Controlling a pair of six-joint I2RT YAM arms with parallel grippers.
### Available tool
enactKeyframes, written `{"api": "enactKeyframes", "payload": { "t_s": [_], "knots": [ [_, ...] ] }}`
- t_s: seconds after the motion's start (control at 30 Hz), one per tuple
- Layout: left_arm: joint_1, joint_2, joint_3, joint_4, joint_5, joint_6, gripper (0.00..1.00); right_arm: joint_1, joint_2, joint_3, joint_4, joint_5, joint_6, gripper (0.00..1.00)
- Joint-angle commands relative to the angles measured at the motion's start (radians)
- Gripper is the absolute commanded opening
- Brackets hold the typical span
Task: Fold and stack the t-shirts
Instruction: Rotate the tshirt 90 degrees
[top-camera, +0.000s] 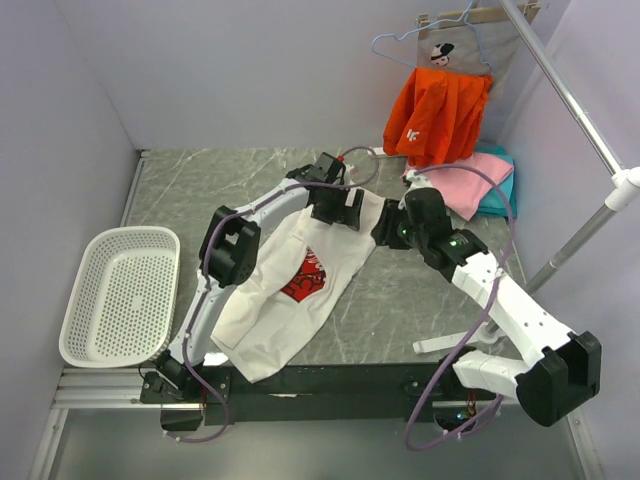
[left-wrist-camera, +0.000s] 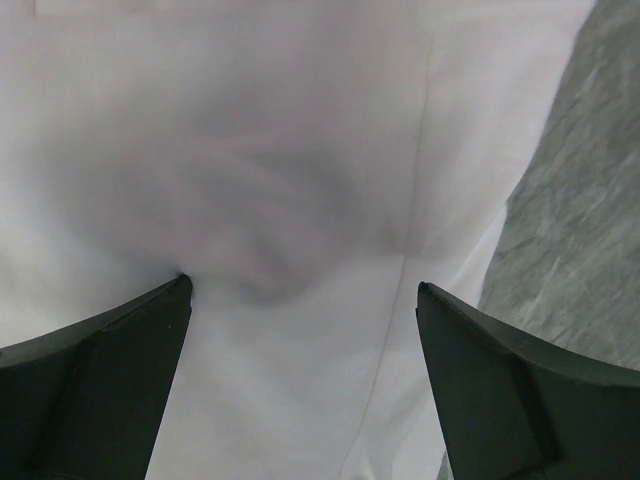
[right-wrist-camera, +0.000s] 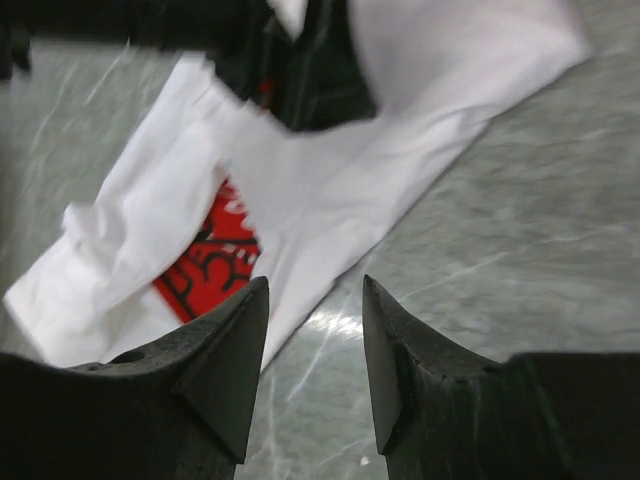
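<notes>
Three t-shirts are showing on the grey table (top-camera: 400, 300). The white t-shirt (top-camera: 265, 325) with the red print (top-camera: 305, 280) is lying rumpled on a diagonal between the two arms, print up, while the pink t-shirt (top-camera: 462, 190) and the teal t-shirt (top-camera: 502, 195) are sitting together at the far right, well apart from it, the pink one seemingly on top. The left gripper (left-wrist-camera: 300, 290) is hanging over the far end of the white one, its fingers standing as wide as they go with nothing taken between them; whether the tips are touching the fabric I cannot tell. The right gripper (right-wrist-camera: 315, 285) is pointing at that shirt's right edge from just beside it, fingers roughly half apart and gripping nothing. The cloth is looking thin, light and limp, so it is likely going to drape, wrinkle and drag rather than hold a shape, and a pinch in the middle is probably going to bunch it. The edges and corners are looking like the better holds: two spread points along one end, one per gripper, so the shirt is hanging flat once lifted. On this smooth tabletop the fingertips are probably needing to press down to catch an edge.
</notes>
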Motion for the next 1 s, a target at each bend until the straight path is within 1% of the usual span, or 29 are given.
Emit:
{"api": "enactKeyframes", "payload": {
  "t_s": [0.0, 0.03, 0.1, 0.17, 0.2, 0.27, 0.33, 0.37, 0.4, 0.43, 0.5, 0.57, 0.63, 0.67, 0.7, 0.73, 0.77, 0.8, 0.83, 0.87, 0.9, 0.97],
  "knots": [
    [0.043, 0.07, 0.183, -0.001, 0.119, 0.026, 0.99, 0.016, 0.049, -0.121, 0.157, -0.347, -0.031, 0.5],
    [0.052, 0.094, 0.212, -0.008, 0.133, 0.029, 1.0, 0.019, 0.064, -0.132, 0.198, -0.475, -0.025, 0.5],
    [0.08, 0.163, 0.305, -0.039, 0.132, 0.035, 0.99, 0.039, 0.094, -0.166, 0.258, -0.568, -0.002, 0.5],
    [0.104, 0.196, 0.337, -0.024, 0.159, 0.017, 1.0, 0.081, 0.109, -0.168, 0.294, -0.599, 0.009, 0.5],
    [0.129, 0.222, 0.347, 0.013, 0.171, 0.006, 0.99, 0.095, 0.129, -0.159, 0.297, -0.603, 0.018, 0.5],
    [0.152, 0.246, 0.358, 0.051, 0.159, -0.029, 1.0, 0.134, 0.16, -0.125, 0.283, -0.657, 0.004, 0.51],
    [0.175, 0.288, 0.386, 0.091, 0.143, -0.031, 1.0, 0.192, 0.218, -0.094, 0.242, -0.686, -0.014, 0.51],
    [0.181, 0.305, 0.422, 0.096, 0.132, -0.029, 0.99, 0.218, 0.238, -0.067, 0.226, -0.698, -0.036, 0.51],
    [0.19, 0.326, 0.432, 0.113, 0.126, -0.029, 0.99, 0.242, 0.277, -0.051, 0.19, -0.702, -0.048, 0.51],
    [0.198, 0.328, 0.429, 0.132, 0.127, -0.049, 1.0, 0.299, 0.296, -0.036, 0.17, -0.7, -0.057, 0.5],
    [0.221, 0.34, 0.424, 0.151, 0.194, -0.075, 0.99, 0.345, 0.347, 0.002, 0.116, -0.63, -0.074, 0.5],
    [0.229, 0.334, 0.446, 0.114, 0.216, -0.072, 1.0, 0.399, 0.37, 0.018, 0.102, -0.573, -0.068, 0.5],
    [0.227, 0.287, 0.397, 0.119, 0.208, -0.036, 0.99, 0.41, 0.373, 0.016, 0.119, -0.536, -0.056, 0.5],
    [0.227, 0.216, 0.315, 0.14, 0.161, -0.029, 0.99, 0.41, 0.368, 0.01, 0.126, -0.522, -0.038, 0.5],
    [0.227, 0.181, 0.27, 0.166, 0.141, -0.023, 0.99, 0.41, 0.367, 0.01, 0.137, -0.483, -0.034, 0.5],
    [0.227, 0.153, 0.24, 0.192, 0.112, -0.011, 0.99, 0.411, 0.364, 0.013, 0.134, -0.469, -0.033, 0.5],
    [0.227, 0.13, 0.236, 0.185, 0.077, -0.006, 0.99, 0.41, 0.362, 0.025, 0.128, -0.45, -0.031, 0.5],
    [0.227, 0.136, 0.264, 0.164, -0.025, -0.002, 1.0, 0.41, 0.359, 0.032, 0.111, -0.424, -0.03, 0.5],
    [0.227, 0.151, 0.307, 0.127, -0.07, 0.016, 0.99, 0.411, 0.356, 0.038, 0.107, -0.406, -0.031, 0.5],
    [0.23, 0.186, 0.391, 0.078, -0.113, 0.024, 0.99, 0.411, 0.351, 0.044, 0.107, -0.413, -0.039, 0.5],
    [0.233, 0.199, 0.415, 0.07, -0.181, 0.03, 0.99, 0.411, 0.353, 0.047, 0.107, -0.425, -0.042, 0.51],
    [0.248, 0.219, 0.424, 0.105, -0.195, 0.055, 0.99, 0.411, 0.367, 0.05, 0.119, -0.514, -0.053, 0.51]
  ]
}}
